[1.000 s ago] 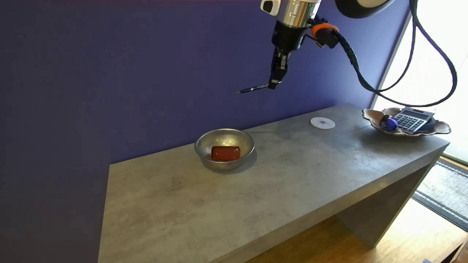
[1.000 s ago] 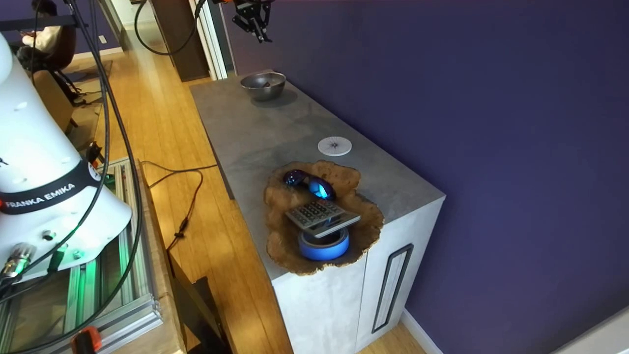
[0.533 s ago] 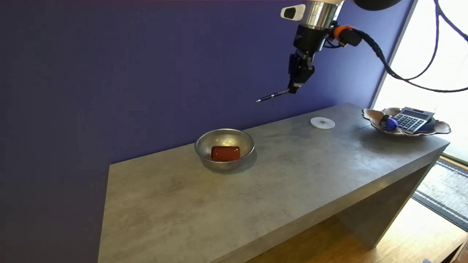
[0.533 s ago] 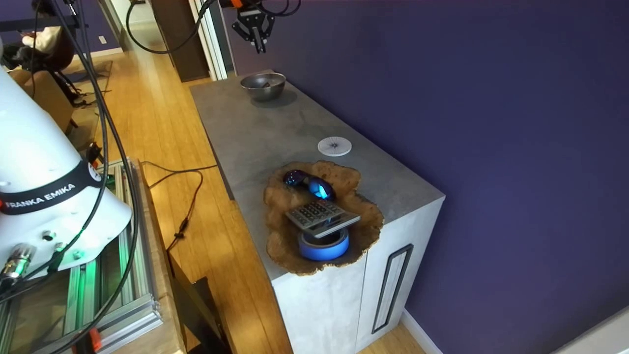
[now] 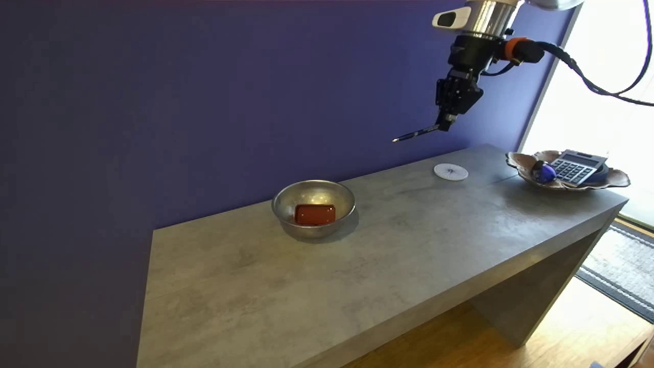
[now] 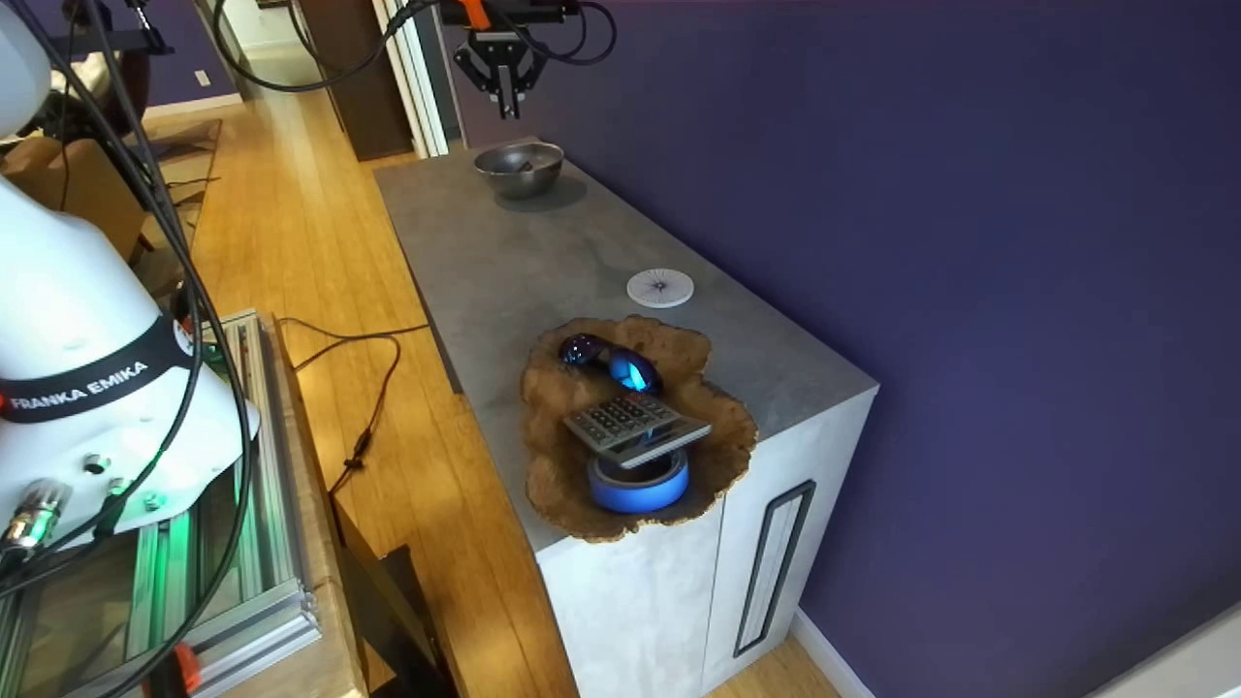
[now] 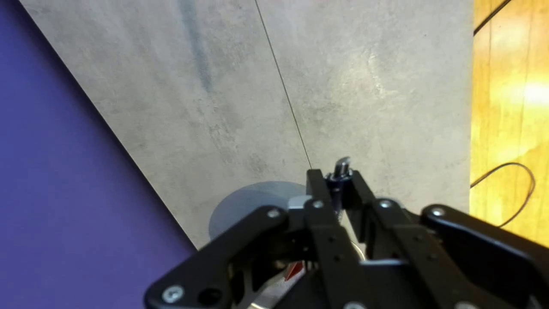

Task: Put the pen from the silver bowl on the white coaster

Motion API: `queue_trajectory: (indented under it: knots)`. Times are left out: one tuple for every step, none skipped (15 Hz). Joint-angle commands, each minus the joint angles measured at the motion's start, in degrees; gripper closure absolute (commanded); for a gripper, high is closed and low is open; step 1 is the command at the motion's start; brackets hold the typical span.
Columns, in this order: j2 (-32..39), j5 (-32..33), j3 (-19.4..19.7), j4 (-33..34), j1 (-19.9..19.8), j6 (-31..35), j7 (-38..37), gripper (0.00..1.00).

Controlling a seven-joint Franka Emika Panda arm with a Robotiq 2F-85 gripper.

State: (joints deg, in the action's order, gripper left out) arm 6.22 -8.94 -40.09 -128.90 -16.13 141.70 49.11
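Clamping the pen near one end, the gripper holds it raised above the table, apart from the coaster. In the wrist view, the fingers stand narrow, one on each side of the shaft; a short metallic end projects past the fingertips, and the remainder runs back between the fingers, partly hidden by them. In an exterior view, the long section extends from the fingertips toward the bowl side, sloping down to the pen's tip. The bowl rests upright on the table with a red item inside. The coaster lies flat on the table, between the bowl and the dish, which holds a calculator.
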Motion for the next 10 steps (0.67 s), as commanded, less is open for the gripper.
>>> queue_trajectory:
  knots:
    - [-0.5, -1.4, 7.2, 0.2, 7.5, -0.1, 0.8, 0.84]
    - [-0.5, -1.4, 7.0, 0.2, 7.5, -0.1, 0.8, 0.96]
    - [0.4, -0.6, 8.9, 0.1, 8.2, 2.2, 1.7, 0.96]
    - [0.7, -1.1, 12.1, -0.4, 9.2, 4.6, 4.5, 0.96]
    - [0.1, -1.7, 15.4, -1.4, 9.9, 6.8, 6.7, 0.96]
    - [-0.1, -2.4, 18.5, -2.0, 10.2, 8.1, 9.5, 0.96]
    - [-0.7, -3.1, 21.1, -3.0, 9.8, 9.2, 11.9, 0.96]
    - [-0.8, -4.2, 23.6, -3.4, 9.2, 9.0, 14.6, 0.96]
    - [-1.5, -4.2, 26.2, -4.5, 8.5, 8.0, 16.7, 0.96]
    - [-1.9, -5.1, 28.7, -5.0, 7.7, 5.5, 19.3, 0.96]
